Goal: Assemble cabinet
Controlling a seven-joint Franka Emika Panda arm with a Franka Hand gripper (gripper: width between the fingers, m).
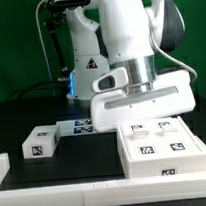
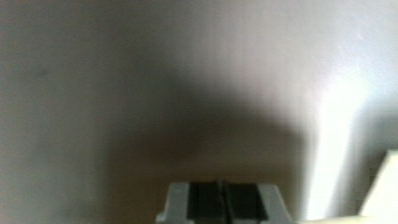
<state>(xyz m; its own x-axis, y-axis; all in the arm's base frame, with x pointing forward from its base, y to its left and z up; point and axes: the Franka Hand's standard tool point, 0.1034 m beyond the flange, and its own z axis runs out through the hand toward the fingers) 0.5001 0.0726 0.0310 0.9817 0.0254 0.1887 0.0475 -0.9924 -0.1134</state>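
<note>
Fingers (image 2: 221, 203) sit right at the wrist lens, blurred against a pale surface. Together or clamped on something? I cannot tell. Directly at the fingers, a broad white panel (image 1: 142, 110) lies flat on the cabinet body (image 1: 167, 154), its four tags facing up. Touching or apart is unclear. Further out from the fingers comes the marker board (image 1: 81, 126), then a small tagged block (image 1: 40, 142) well apart on the black counter (image 1: 85, 153). Lifting that panel looks like the step in hand. The next move calls for raising the panel and tilting it upright.
</note>
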